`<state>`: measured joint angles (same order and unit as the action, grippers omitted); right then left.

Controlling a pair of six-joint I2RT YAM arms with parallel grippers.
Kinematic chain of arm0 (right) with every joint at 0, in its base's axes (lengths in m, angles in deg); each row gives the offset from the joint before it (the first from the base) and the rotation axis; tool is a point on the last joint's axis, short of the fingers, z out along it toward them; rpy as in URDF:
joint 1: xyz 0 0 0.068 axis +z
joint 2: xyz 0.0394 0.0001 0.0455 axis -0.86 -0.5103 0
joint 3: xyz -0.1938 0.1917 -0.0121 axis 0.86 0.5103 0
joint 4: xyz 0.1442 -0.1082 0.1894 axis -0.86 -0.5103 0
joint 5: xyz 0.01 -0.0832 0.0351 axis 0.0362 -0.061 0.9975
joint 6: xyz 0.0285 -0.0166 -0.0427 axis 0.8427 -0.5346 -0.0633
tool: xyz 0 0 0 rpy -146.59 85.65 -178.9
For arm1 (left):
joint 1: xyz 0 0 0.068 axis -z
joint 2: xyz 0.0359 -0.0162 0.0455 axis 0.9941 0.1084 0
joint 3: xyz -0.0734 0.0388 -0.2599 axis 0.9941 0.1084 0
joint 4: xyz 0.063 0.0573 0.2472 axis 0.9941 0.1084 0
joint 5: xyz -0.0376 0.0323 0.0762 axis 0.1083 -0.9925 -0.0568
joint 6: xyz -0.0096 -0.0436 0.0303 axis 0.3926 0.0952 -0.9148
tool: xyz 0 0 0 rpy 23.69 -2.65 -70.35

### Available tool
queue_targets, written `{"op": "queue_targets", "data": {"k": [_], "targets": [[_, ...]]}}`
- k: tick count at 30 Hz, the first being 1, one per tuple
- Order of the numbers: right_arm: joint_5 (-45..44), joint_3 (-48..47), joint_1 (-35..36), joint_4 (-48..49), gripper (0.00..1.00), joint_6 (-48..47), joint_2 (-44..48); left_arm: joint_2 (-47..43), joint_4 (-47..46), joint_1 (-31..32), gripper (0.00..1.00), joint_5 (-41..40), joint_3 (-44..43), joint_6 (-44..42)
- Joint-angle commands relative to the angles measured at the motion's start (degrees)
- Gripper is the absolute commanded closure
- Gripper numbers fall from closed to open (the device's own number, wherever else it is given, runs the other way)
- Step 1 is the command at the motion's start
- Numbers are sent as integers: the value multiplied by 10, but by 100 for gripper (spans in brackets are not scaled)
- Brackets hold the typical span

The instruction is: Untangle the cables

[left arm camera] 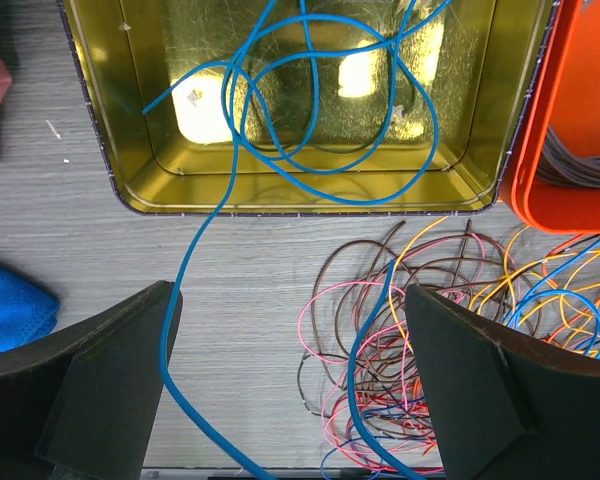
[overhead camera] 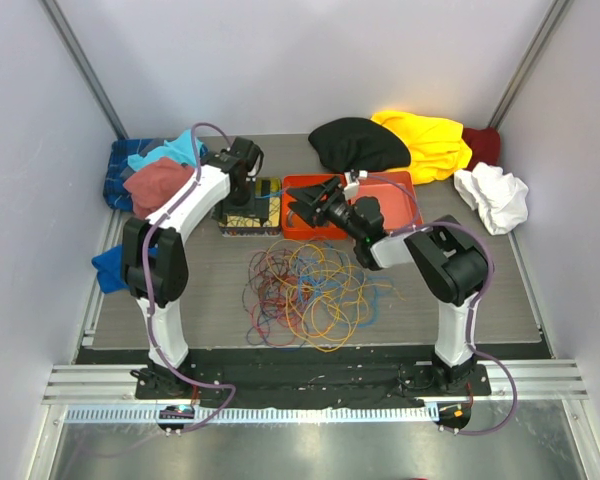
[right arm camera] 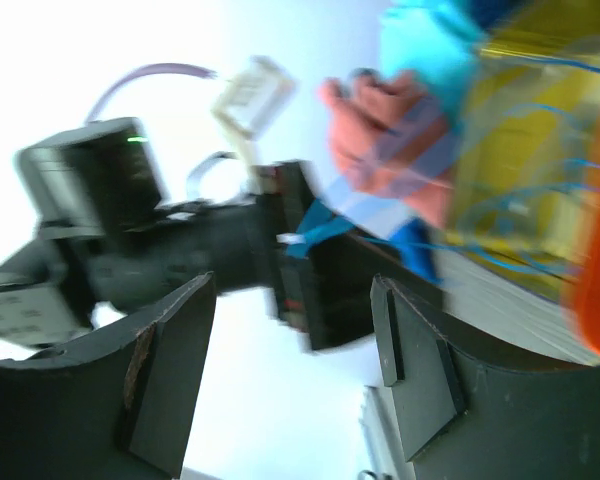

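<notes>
Your top view bright and even, soft diffuse light off white walls (overhead camera: 280, 60), faint shadows on the grey table (overhead camera: 210, 300); your left wrist view sharp on the cables (left arm camera: 380, 300), hot glare patches in the gold tin (left arm camera: 195, 125); your right wrist view smeared by motion blur, background blown white

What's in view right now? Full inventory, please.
cables: one tangle; yellow, orange, blue, red, dark purple; table centre
blue cable: one; looped in tin, draped over left gripper
tin: one; gold inside; behind tangle
tray: one; orange; right of tin
grey strands: count unclear; in tray
cloths: eight; black, yellow, dark red, white back right; plaid, teal, rust, blue left
table: one; grey
left arm: one; black-white; jaws open by tin
right arm: one; black-white; jaws open over tray
</notes>
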<state>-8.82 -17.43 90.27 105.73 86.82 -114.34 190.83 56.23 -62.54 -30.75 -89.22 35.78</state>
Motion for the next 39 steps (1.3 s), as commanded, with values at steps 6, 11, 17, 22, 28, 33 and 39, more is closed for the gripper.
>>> {"op": "queue_targets", "data": {"k": [6,11,17,22,28,33,39], "targets": [[22,-118,11,83,30,55,-52,-34,-24,-2,0,-5,16,15],[28,-130,16,86,32,63,-72,-36,-23,-1,0,-11,15,13],[36,-83,16,87,32,33,-20,-31,-20,-2,0,-17,9,11],[48,-47,17,77,32,19,13,-25,-23,-1,0,-18,13,10],[52,-14,19,77,32,10,37,-24,-29,-1,0,-17,23,11],[56,-2,34,68,32,5,37,-26,-30,-2,0,-18,22,10],[51,-9,45,73,32,11,6,-32,-30,-1,0,-13,22,12]]}}
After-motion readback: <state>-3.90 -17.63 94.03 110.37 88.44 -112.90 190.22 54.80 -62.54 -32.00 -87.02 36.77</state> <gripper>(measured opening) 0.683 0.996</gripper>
